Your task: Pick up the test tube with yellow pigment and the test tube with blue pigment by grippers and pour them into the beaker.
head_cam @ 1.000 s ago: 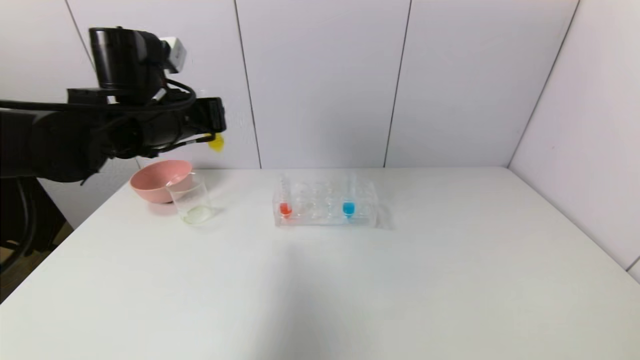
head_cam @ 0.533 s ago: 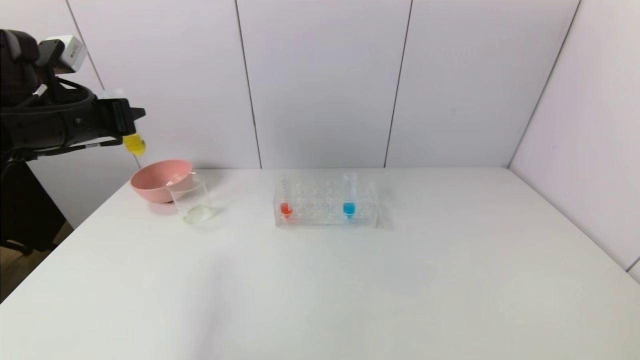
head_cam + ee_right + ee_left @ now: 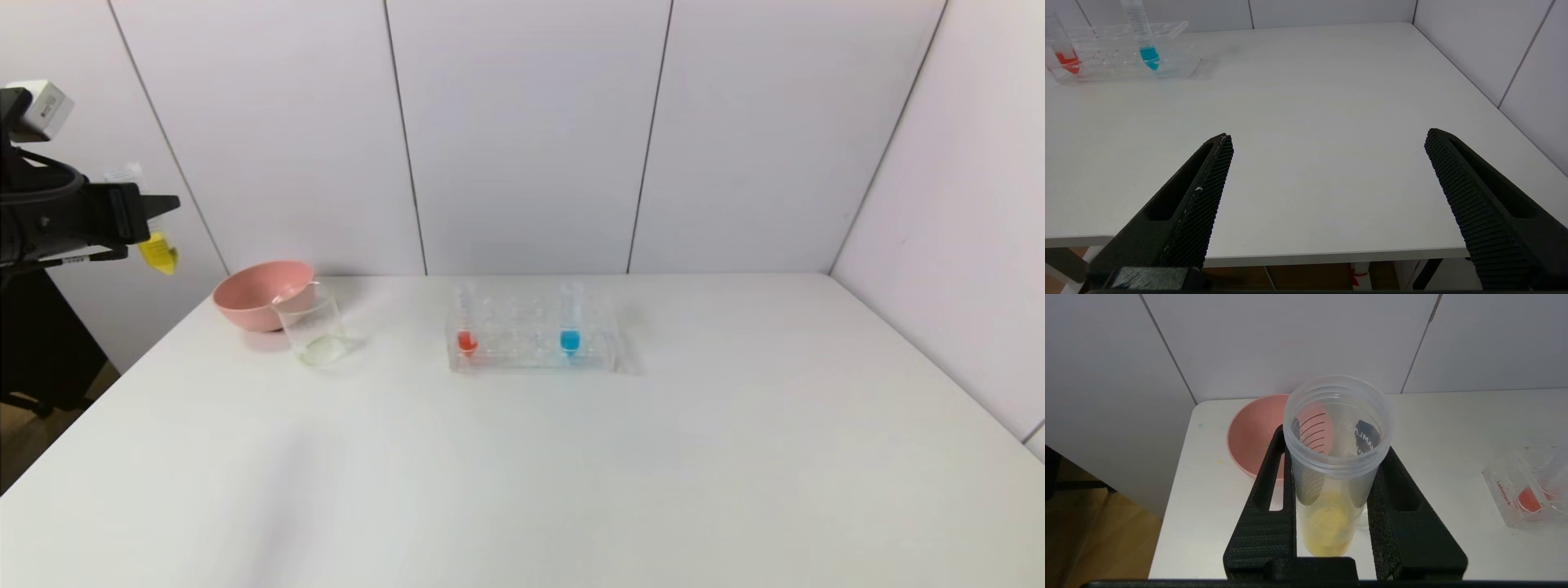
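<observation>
My left gripper (image 3: 122,216) is raised at the far left, beyond the table's left edge, left of and above the beaker (image 3: 314,331). It is shut on the test tube with yellow pigment (image 3: 157,251). In the left wrist view the tube (image 3: 1331,490) stands upright between the black fingers (image 3: 1265,506), mouth towards the camera and yellow liquid at the bottom. The test tube with blue pigment (image 3: 569,336) stands in the clear rack (image 3: 600,327); it also shows in the right wrist view (image 3: 1149,55). My right gripper (image 3: 1329,136) is open and empty, low by the table's front edge.
A pink bowl (image 3: 257,294) stands just behind the beaker at the back left and shows in the left wrist view (image 3: 1251,433). A red-tinted tube (image 3: 467,341) stands at the rack's left end. White wall panels close the back and right sides.
My left gripper has swung left with the yellow tube, from above the bowl and beaker to beyond the table's left edge. The tube's yellow end now hangs downward.
</observation>
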Controlling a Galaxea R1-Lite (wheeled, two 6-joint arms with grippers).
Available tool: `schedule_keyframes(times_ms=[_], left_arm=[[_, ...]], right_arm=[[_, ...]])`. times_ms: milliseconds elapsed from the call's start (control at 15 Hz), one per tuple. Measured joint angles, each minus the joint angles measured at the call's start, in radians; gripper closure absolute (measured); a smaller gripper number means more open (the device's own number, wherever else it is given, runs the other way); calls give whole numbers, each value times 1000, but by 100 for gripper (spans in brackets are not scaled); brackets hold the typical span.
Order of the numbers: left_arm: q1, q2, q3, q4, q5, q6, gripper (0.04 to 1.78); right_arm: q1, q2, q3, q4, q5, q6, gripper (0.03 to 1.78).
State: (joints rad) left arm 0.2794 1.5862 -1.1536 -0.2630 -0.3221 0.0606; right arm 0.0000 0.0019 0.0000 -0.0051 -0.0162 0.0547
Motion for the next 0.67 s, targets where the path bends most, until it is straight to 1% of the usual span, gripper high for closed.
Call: schedule_keyframes(times_ms=[200,333,467,533,667], left_arm=[[49,26,-1,0,-59,75,132],[67,51,-11,-1,-83,110,132],[91,94,-45,-4,-114,163,132],[100,117,-64,-6,-137,177,132],[101,159,-97,-6,-153,184,132]], right_arm=[[0,0,0,0,0,0,10],[0,0,0,0,0,0,10],[0,0,0,0,0,0,10],[0,0,0,0,0,0,10],[0,0,0,0,0,0,10]])
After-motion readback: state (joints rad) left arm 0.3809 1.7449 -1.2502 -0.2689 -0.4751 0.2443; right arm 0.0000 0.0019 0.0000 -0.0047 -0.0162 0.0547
